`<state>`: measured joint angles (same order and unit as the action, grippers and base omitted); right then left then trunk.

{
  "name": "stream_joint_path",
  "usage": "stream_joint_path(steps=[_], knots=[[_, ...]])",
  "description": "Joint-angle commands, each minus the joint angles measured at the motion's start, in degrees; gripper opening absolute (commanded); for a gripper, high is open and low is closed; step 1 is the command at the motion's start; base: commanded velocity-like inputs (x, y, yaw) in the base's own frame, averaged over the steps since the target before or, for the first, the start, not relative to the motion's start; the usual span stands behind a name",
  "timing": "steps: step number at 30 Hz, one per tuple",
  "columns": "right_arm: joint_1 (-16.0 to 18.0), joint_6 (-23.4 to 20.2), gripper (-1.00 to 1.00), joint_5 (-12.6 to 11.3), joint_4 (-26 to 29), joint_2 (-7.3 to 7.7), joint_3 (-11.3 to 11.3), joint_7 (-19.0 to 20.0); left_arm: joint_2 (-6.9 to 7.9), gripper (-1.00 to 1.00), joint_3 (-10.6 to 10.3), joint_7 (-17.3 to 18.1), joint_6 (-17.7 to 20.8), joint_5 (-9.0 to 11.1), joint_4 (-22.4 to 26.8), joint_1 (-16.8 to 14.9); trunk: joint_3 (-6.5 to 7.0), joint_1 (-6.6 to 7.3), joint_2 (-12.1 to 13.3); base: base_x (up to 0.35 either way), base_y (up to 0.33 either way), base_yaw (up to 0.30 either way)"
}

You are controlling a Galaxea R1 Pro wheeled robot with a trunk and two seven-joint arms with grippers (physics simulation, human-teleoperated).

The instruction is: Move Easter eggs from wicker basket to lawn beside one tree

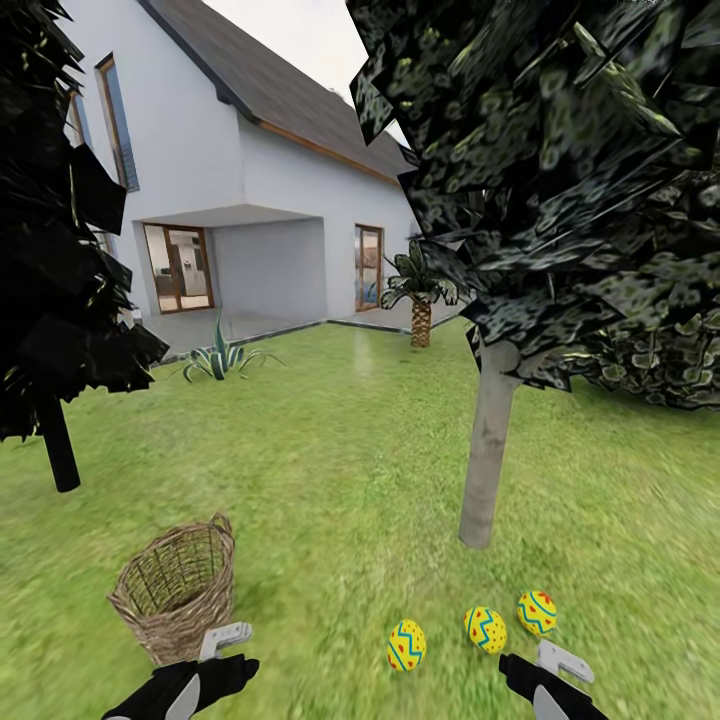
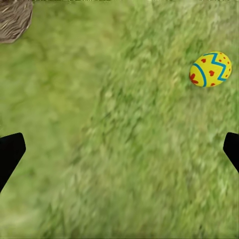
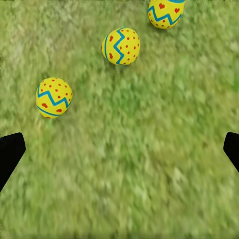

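Three yellow Easter eggs with blue zigzags and red dots lie on the lawn (image 1: 330, 470) near the foot of the tree's pale grey trunk (image 1: 489, 450): one (image 1: 406, 645), a second (image 1: 485, 630) and a third (image 1: 537, 612). The wicker basket (image 1: 175, 590) stands upright to their left, and what I see of its inside is bare weave. My left gripper (image 1: 225, 640) hovers open just in front of the basket. My right gripper (image 1: 562, 660) is open, low beside the eggs. The right wrist view holds all three eggs (image 3: 54, 96), (image 3: 121, 46), (image 3: 166, 11) beyond the open gripper (image 3: 119, 154). One egg (image 2: 210, 69) and the basket's edge (image 2: 14, 20) appear past the open left gripper (image 2: 119, 154).
A black-leaved tree with a thin dark trunk (image 1: 58, 445) stands at the left. Farther back are a spiky agave (image 1: 222, 360), a small palm (image 1: 421, 320) and a white house (image 1: 250, 190). Open grass stretches between the basket and the trunk.
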<state>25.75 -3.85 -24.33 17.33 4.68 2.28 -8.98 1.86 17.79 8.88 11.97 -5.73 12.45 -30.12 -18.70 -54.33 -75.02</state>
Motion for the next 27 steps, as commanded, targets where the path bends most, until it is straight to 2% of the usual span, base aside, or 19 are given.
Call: stream_joint_path(steps=[1,17,27], knots=[[0.0,-0.37,1.0,-0.09,0.16,-0.02,0.18,-0.16,-0.04,1.0,0.49,0.35,0.33,-0.6,0.12,0.0,0.11,0.22,0.37,0.0,0.0,0.0],[0.0,-0.35,1.0,0.13,-0.59,-0.02,0.15,-0.16,-0.19,1.0,0.49,0.35,0.33,-0.6,0.12,0.06,2.99,3.74,6.79,0.0,0.0,0.0],[0.0,1.54,1.0,0.08,-0.81,-0.02,0.17,-0.16,-0.19,1.0,0.49,0.35,0.31,-0.6,0.12,0.06,4.78,5.94,10.8,0.0,0.0,0.0]])
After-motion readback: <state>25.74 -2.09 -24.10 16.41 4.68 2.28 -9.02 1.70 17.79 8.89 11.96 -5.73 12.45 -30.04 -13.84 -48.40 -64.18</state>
